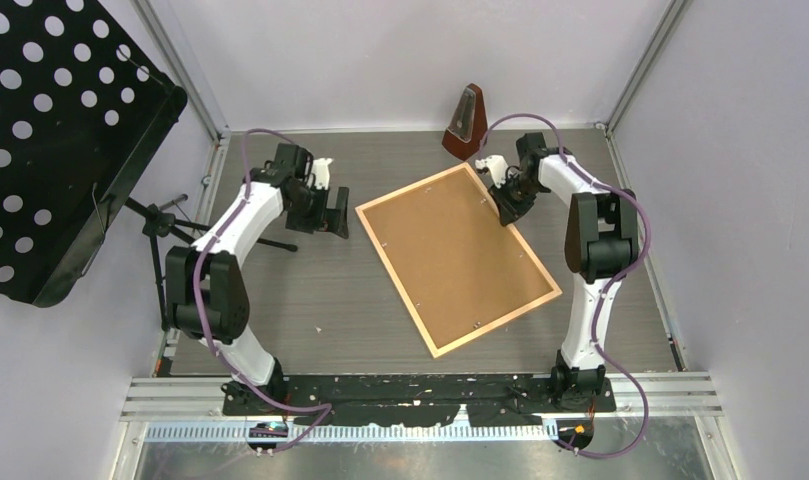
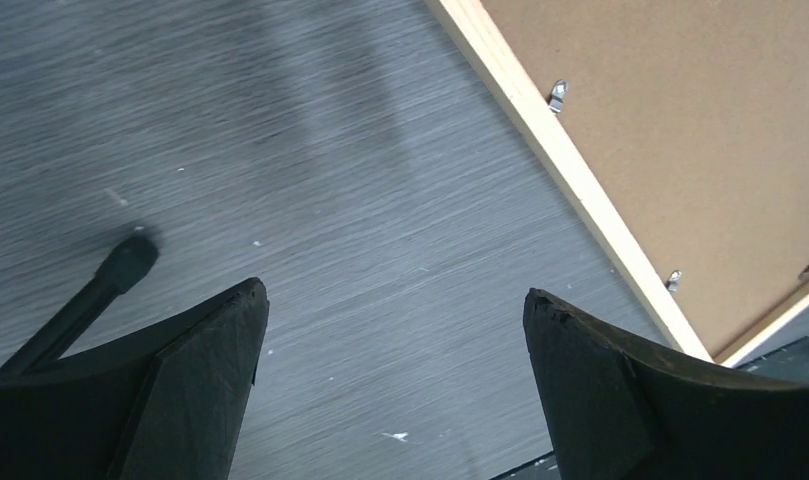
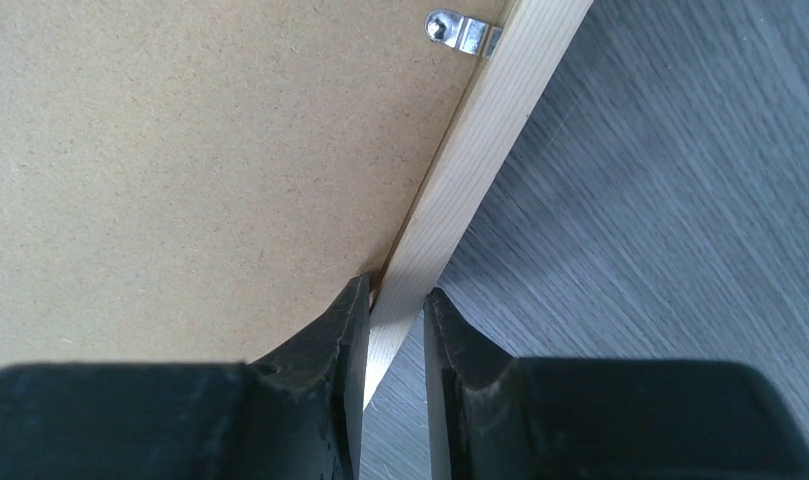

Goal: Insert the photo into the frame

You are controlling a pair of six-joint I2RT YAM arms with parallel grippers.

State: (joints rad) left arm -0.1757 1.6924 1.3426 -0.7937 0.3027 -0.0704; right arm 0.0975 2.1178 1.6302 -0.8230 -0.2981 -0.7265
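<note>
Flat and back-up near the middle of the dark table: the frame, long sides slanted from 11 o'clock to 5 o'clock in the top view. Filled edge to edge with a brown backing board, with small metal clips along the inside of the moulding.

Clamped on the pale wood of the 2 o'clock long side, nearer the far corner, by the right gripper: jaws narrow, one over the board, the other over the table, moulding between them.

Near the frame's 10 o'clock corner, not touching it: the left gripper, spread wide above bare tabletop, gripping nothing.

In the left wrist view, at 8 o'clock, a black stand foot on the table.

At 12 o'clock, by the table's far edge, a brown metronome, upright.

At 9 o'clock, beyond the table's side, a black perforated music stand.
</note>
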